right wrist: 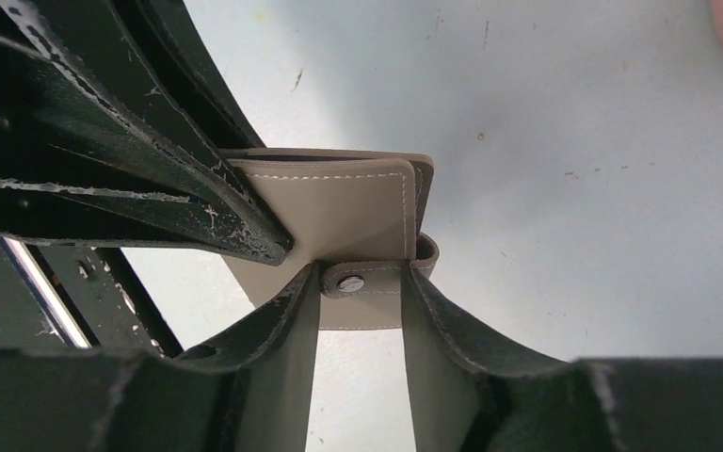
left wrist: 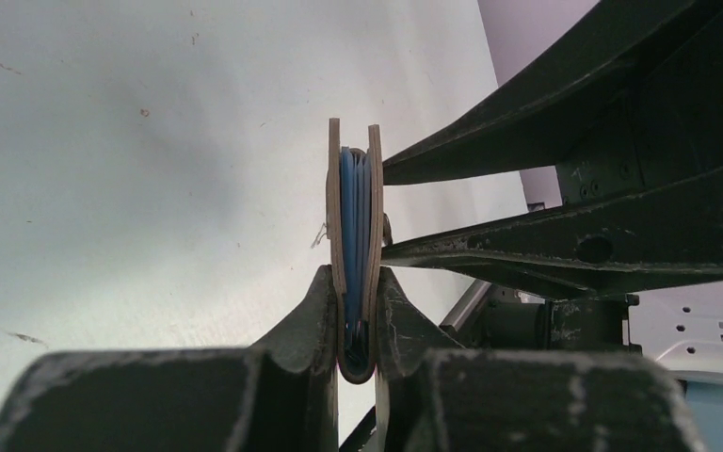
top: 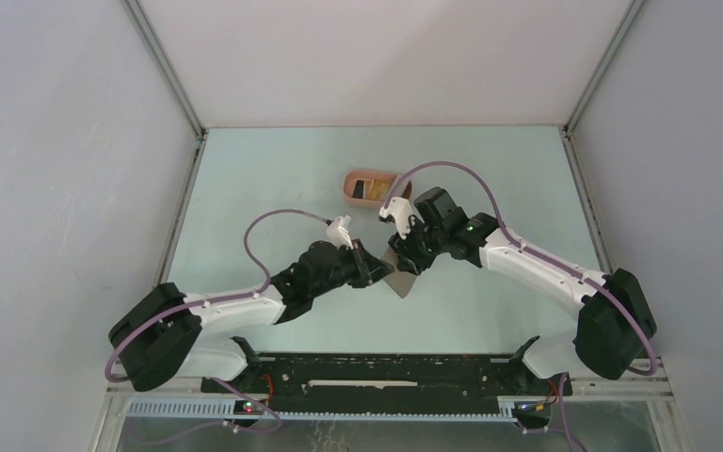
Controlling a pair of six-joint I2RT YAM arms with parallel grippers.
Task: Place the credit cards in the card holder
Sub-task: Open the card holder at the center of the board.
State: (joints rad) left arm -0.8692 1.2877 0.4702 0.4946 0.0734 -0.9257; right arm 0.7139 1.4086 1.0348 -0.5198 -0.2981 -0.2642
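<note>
1. Card holder: a grey folded wallet, held on edge near the middle of the counter, somewhat closer to its near edge, where the two arms meet.
2. From the left wrist it is seen edge-on, its two leaves slightly apart, with its own pale blue plastic sleeves between them.
3. The left pincer is clenched on the card holder's folded end, one finger pressed against each leaf.
4. The right pincer straddles the snap strap on the card holder's flat face. Its jaws stand apart on either side of the strap, and I cannot tell whether they press on it.
5. Toward the far edge of the counter lies a salmon-pink oval tray, well apart from the card holder, with several loose cards in it.
</note>
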